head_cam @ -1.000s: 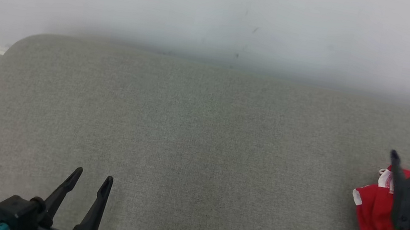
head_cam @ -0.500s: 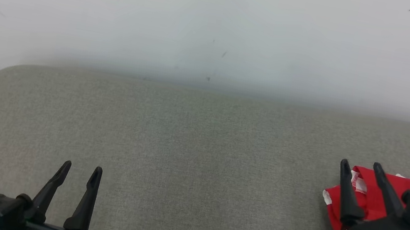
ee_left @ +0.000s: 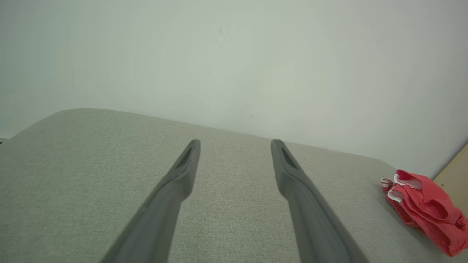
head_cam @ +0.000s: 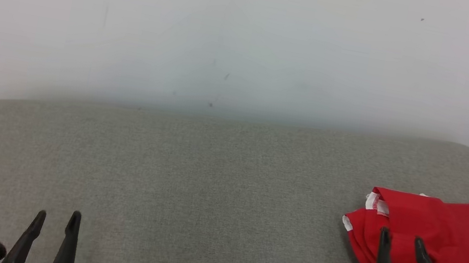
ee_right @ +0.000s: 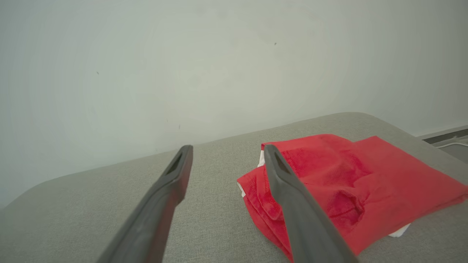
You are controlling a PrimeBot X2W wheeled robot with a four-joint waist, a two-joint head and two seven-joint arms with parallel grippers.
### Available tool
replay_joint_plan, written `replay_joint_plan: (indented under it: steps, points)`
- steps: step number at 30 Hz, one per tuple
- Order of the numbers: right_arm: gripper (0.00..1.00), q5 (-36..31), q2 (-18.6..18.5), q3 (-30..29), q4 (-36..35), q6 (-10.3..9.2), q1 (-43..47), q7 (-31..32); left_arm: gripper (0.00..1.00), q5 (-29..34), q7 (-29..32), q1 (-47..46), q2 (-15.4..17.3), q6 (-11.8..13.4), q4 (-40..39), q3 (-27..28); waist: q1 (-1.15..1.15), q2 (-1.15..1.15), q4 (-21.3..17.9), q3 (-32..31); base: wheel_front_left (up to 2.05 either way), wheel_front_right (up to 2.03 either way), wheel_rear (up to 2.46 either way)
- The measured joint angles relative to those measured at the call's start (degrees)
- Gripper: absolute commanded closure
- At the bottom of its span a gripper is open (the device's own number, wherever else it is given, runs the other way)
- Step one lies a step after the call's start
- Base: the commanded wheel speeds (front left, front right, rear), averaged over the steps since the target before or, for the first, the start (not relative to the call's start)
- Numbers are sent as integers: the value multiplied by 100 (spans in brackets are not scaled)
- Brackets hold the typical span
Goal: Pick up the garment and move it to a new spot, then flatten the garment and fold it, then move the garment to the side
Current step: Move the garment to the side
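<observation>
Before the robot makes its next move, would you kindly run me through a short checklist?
1. Left end effector open and empty: ok.
2. Right end effector open and empty: ok.
3. Red garment folded: ok.
4. Garment lying at the right side of the grey cushion: ok.
5. Garment clear of the cushion's right edge: cannot tell.
6. Right end effector clear of the cloth: ok.

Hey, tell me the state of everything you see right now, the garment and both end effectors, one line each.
red garment: loosely folded, rumpled, lying on the grey pad at the robot's right, not gripped.
left end effector: open, empty, over bare pad.
right end effector: open, empty, fingers pointing across the garment's near edge.
</observation>
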Motion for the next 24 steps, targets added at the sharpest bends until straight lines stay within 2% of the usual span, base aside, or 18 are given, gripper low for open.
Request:
replay_joint_plan:
  steps: [8,24]
  points:
    - [0,3,52,94,218,-1,102,-237,0,-64,0,81,-111,49,219,331,0,0,-181,-119,0,0,0]
    - [0,11,101,266,489,16,70,-398,0,-59,10,80,-166,53,508,634,1,0,-89,-120,0,0,0]
